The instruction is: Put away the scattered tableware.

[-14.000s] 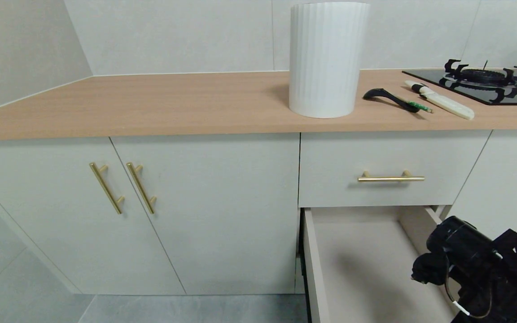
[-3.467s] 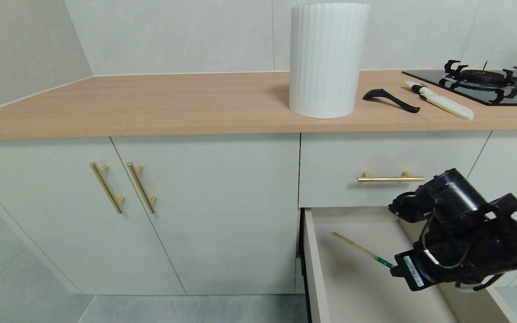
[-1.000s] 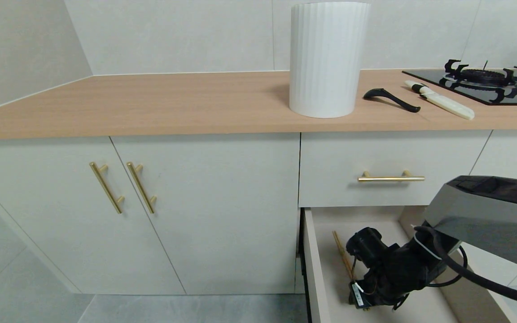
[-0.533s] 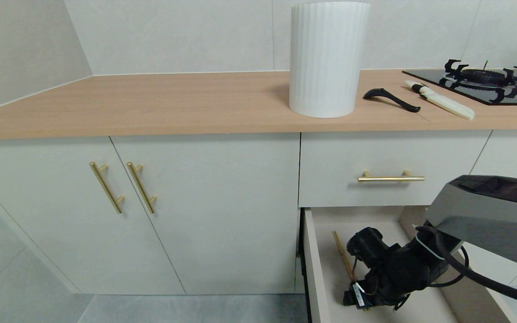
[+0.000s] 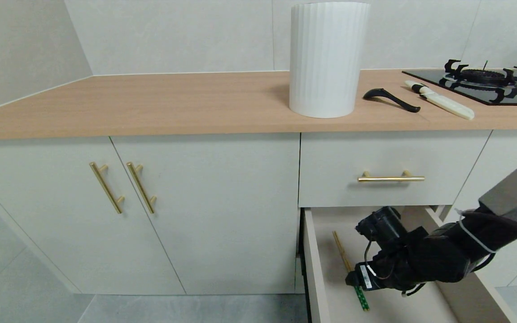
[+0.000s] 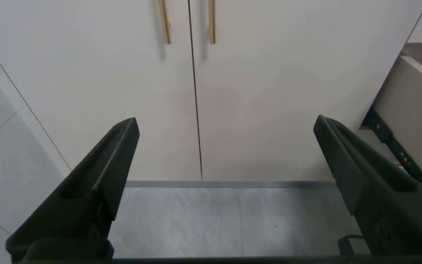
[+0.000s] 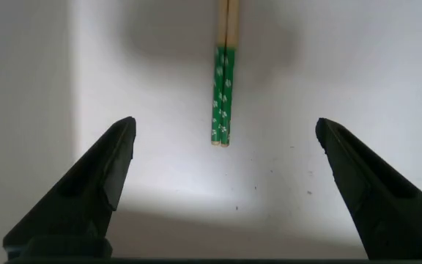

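Smooth beige drawer [image 5: 314, 269]: slim wooden chopsticks [image 5: 341, 251], green patterned ends, flat.

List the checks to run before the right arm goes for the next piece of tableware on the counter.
1. Chopsticks released: ok. They lie flat on the drawer floor, and the right claw is open above them without touching.
2. Drawer open for more items: ok.
3. Counter cleared: not ok. The black spoon and the white knife lie on the countertop.
4. Left claw free: ok. It is open and empty, facing the cabinet doors.
5. Room for the right arm to lift past the closed upper drawer's handle: cannot tell.
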`<state>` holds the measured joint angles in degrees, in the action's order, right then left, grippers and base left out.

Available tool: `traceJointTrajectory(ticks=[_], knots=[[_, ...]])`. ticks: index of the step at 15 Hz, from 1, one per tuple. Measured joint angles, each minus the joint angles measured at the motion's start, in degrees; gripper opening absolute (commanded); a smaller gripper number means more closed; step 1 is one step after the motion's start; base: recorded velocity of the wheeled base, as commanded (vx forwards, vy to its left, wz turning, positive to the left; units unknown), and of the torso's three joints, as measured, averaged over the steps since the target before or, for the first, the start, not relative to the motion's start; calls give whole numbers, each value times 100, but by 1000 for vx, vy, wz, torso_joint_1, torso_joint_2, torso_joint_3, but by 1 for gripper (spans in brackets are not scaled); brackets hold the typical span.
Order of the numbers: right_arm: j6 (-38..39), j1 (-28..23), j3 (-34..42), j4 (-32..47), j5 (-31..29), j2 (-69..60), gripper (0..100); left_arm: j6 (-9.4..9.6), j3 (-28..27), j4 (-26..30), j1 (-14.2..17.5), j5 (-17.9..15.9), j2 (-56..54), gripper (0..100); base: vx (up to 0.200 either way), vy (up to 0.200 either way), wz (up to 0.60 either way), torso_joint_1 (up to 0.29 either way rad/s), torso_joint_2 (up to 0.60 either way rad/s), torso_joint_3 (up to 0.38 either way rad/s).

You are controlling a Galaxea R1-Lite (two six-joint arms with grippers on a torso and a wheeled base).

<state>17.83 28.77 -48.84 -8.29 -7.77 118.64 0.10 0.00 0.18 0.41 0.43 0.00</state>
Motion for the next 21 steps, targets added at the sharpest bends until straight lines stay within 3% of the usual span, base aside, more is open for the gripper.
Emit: traceJointTrajectory(ticks=[9, 21], knots=[[-438, -271, 293, -30, -367, -1955, 100, 0, 0, 0, 0, 0, 0, 100, 0, 0, 0, 0, 0, 0], [-618, -640, 302, -55, -446, -2548, 100, 0, 0, 0, 0, 0, 0, 100, 0, 0, 0, 0, 0, 0]])
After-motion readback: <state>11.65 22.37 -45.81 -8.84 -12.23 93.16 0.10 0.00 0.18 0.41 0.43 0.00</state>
